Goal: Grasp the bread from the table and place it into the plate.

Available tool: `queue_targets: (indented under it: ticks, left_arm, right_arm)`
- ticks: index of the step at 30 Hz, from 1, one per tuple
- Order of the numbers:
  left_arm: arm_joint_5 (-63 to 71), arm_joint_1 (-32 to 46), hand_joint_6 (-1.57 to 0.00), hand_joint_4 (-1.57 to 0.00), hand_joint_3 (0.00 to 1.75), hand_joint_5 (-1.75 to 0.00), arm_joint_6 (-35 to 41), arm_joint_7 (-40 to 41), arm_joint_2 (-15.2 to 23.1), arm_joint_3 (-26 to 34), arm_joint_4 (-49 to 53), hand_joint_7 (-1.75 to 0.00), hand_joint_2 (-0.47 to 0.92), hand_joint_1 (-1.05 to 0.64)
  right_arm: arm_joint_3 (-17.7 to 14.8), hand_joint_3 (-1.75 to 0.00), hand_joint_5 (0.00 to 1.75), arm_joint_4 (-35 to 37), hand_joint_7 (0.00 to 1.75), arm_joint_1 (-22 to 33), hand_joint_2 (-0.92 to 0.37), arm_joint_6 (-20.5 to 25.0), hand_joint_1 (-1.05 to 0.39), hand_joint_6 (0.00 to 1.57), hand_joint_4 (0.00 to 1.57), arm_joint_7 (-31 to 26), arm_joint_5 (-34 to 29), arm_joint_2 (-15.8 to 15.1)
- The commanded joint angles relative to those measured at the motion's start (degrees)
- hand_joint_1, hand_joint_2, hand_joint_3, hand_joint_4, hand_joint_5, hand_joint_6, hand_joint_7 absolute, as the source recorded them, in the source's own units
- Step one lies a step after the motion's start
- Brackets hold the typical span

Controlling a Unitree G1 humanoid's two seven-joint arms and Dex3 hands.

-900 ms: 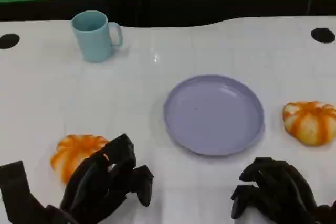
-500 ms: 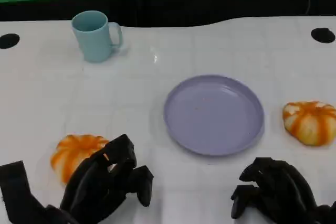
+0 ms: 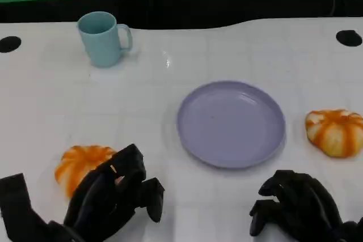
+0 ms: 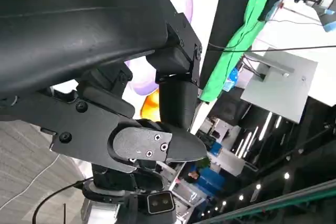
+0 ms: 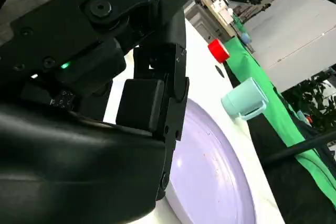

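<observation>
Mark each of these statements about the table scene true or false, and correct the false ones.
1. The plate holds a bread roll. False: it is bare; both rolls lie on the table.
2. The left hand sits just beside the left bread roll. True.
3. The mug lies tipped on its side. False: it stands upright.
4. The right bread roll lies right of the plate. True.
5. The right hand holds a roll. False: it holds nothing.

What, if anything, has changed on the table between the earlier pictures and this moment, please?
Nothing. The left hand has stayed beside the orange-and-white bread roll on the left, without taking hold of it. The right hand, the lilac round plate, the second bread roll on the right and the pale blue mug stayed put.
</observation>
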Motion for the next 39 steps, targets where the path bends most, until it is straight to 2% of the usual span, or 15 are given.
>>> queue_targets:
  ticks: [1,5,7,11,13,14,17,20,24,26,30,33,34,36,39]
  left_arm:
    - [0.4,-0.2,-0.66,-0.91,0.26,-1.75,-1.3,-0.1,0.4,0.5,-0.7,-1.75,0.92,-0.66]
    - [1.3,0.0,-0.59,-0.85,0.31,-1.75,-3.9,-0.4,0.4,0.4,-0.9,-1.75,0.92,-0.66]
    - [2.8,-0.1,-0.56,-0.82,0.30,-1.75,-5.2,-0.2,1.6,0.1,-1.7,-1.66,0.92,-0.67]
    - [5.0,0.1,-0.55,-0.65,0.30,-1.75,-7.1,0.4,3.6,0.2,-4.3,-1.26,0.92,-0.65]
    - [5.3,0.0,-0.60,-0.56,0.29,-1.63,-6.9,0.3,4.6,0.4,-5.9,-0.85,0.92,-0.58]
    - [5.3,0.0,-0.63,-0.54,0.29,-1.60,-6.7,0.3,4.9,0.3,-6.3,-0.73,0.92,-0.56]
    - [9.2,-0.1,-0.59,-0.46,0.28,-1.51,-10.9,0.6,7.1,-0.1,-7.5,-0.55,0.92,-0.56]
    - [17.5,0.0,-0.53,-0.43,0.27,-1.41,-15.3,3.3,11.0,-0.9,-10.2,-0.47,0.92,-0.59]
    - [21.5,0.6,-0.46,-0.37,0.18,-1.17,-13.9,5.2,14.8,-1.1,-15.3,-0.30,0.92,-0.50]
    - [24.2,0.8,-0.46,-0.36,0.16,-1.15,-12.7,6.6,16.9,-1.2,-17.8,-0.27,0.92,-0.49]
    - [36.2,1.1,-0.39,-0.31,0.16,-0.81,-11.2,9.5,24.3,-1.5,-24.1,-0.06,0.92,-0.60]
    - [44.8,1.0,-0.37,-0.32,0.15,-0.67,-10.6,10.5,29.1,-2.5,-27.4,-0.01,0.92,-0.63]
    - [48.9,0.9,-0.33,-0.35,0.15,-0.49,-9.8,10.3,31.4,-3.1,-29.1,-0.01,0.92,-0.67]
    - [58.3,0.5,-0.30,-0.38,0.12,-0.32,-6.2,8.8,35.3,-4.8,-33.4,0.00,0.92,-0.69]
    - [66.4,0.0,-0.28,-0.37,0.08,-0.23,-1.6,7.6,37.0,-7.4,-36.9,0.00,0.92,-0.70]
  right_arm:
    - [0.0,0.00,0.80,-0.5,0.37,0.0,-0.73,-0.1,-1.02,1.57,1.53,-0.2,0.2,-0.3]
    - [0.0,0.00,0.80,-0.5,0.38,0.0,-0.73,0.3,-1.02,1.57,1.53,-0.2,0.4,-0.2]
    - [0.0,0.00,0.80,-0.5,0.38,0.0,-0.73,-0.1,-1.02,1.57,1.53,-0.1,0.4,-0.2]
    - [0.0,-0.01,0.80,-0.5,0.38,0.1,-0.74,-0.5,-1.02,1.57,1.53,0.1,0.3,-0.2]
    - [-0.1,0.00,0.80,-0.5,0.37,0.1,-0.73,-0.2,-1.02,1.57,1.53,0.4,0.6,-0.2]
    - [-0.1,0.00,0.80,-0.5,0.37,0.1,-0.73,-0.2,-1.02,1.57,1.53,0.4,0.7,-0.2]
    - [-0.1,0.00,0.80,-0.8,0.37,0.2,-0.73,0.2,-1.02,1.57,1.54,0.0,0.8,-0.2]
    - [-0.1,0.00,0.80,-0.8,0.37,0.3,-0.73,0.1,-1.02,1.57,1.54,0.1,0.6,-0.3]
    - [-0.1,0.00,0.80,-0.8,0.38,0.3,-0.73,0.3,-1.02,1.57,1.54,-0.1,0.6,-0.2]
    - [-0.1,0.00,0.80,-0.9,0.38,0.3,-0.73,0.3,-1.02,1.57,1.54,-0.1,0.6,-0.1]
    - [-0.1,0.00,0.79,-0.9,0.38,0.2,-0.72,0.6,-1.02,1.57,1.54,-0.5,0.5,-0.1]
    - [-0.2,0.00,0.79,-0.6,0.38,0.0,-0.73,0.5,-1.02,1.57,1.54,-0.5,0.4,-0.1]
    - [-0.3,0.00,0.79,-0.5,0.38,-0.1,-0.72,0.5,-1.02,1.57,1.54,-0.6,0.5,-0.1]
    - [-0.4,0.00,0.78,-0.4,0.37,-0.2,-0.72,0.6,-1.01,1.57,1.55,-0.7,0.6,-0.1]
    - [-0.3,0.00,0.78,-0.1,0.37,-0.5,-0.72,0.6,-1.01,1.57,1.54,-0.5,0.4,-0.3]
